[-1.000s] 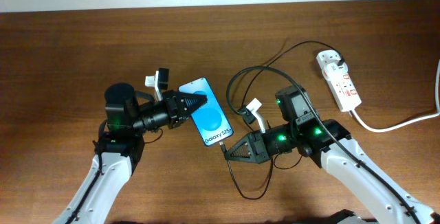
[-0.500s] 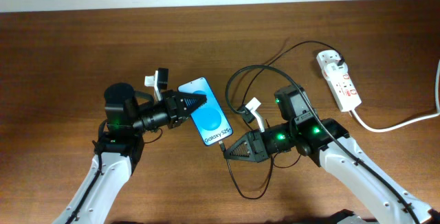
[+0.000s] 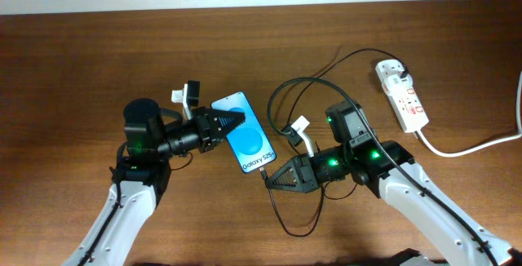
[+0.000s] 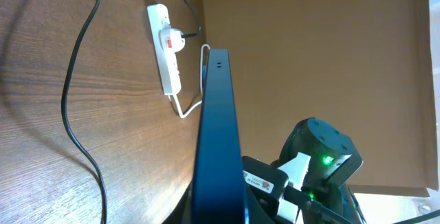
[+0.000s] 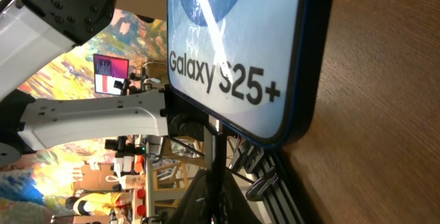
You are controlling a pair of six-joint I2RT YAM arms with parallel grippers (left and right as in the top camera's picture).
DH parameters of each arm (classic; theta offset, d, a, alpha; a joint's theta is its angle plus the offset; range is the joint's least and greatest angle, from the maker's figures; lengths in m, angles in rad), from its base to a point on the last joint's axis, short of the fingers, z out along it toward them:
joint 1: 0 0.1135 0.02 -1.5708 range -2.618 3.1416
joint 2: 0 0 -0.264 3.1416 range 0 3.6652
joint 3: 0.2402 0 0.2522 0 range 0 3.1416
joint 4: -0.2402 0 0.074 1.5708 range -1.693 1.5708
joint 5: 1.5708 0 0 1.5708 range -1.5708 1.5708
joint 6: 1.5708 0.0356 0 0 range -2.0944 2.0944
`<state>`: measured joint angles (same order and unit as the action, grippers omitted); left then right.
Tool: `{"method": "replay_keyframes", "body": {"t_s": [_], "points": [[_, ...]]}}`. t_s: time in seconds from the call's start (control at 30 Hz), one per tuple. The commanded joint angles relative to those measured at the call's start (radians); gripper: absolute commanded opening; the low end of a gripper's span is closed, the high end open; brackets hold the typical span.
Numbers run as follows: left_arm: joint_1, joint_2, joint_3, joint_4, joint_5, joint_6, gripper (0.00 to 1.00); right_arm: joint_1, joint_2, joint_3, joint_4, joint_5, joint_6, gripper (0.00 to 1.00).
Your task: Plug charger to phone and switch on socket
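At worktop [image 3: 81,54] centre, left claw [image 3: 231,122] clamps slick, rigid phone [image 3: 247,144] by front and back; right claw [image 3: 273,178] seemingly pinches limp charger [image 3: 359,51] near stiff tip.

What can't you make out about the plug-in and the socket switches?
Whether charger is seated in phone: overhead, too small; right wrist, port out of view.
Switch positions on socket: too small, overhead and left wrist.
Grip of left gripper: left wrist, hidden by phone's edge.
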<state>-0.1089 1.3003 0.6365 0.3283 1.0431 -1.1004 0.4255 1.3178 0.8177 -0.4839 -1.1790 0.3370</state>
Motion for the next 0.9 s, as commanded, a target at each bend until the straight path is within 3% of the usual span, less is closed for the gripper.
{"method": "replay_keyframes", "body": {"t_s": [0.0, 0.57, 0.87], "points": [[0.000, -0.003, 0.015, 0.006, 0.023, 0.022, 0.00, 0.005, 0.004, 0.019, -0.002, -0.014, -0.003, 0.04], [0.000, -0.003, 0.015, 0.006, 0.035, 0.044, 0.00, 0.005, 0.004, 0.019, 0.010, -0.013, -0.003, 0.04], [0.000, -0.003, 0.015, 0.006, 0.124, 0.108, 0.00, 0.005, 0.004, 0.019, 0.116, 0.013, 0.021, 0.04]]}}
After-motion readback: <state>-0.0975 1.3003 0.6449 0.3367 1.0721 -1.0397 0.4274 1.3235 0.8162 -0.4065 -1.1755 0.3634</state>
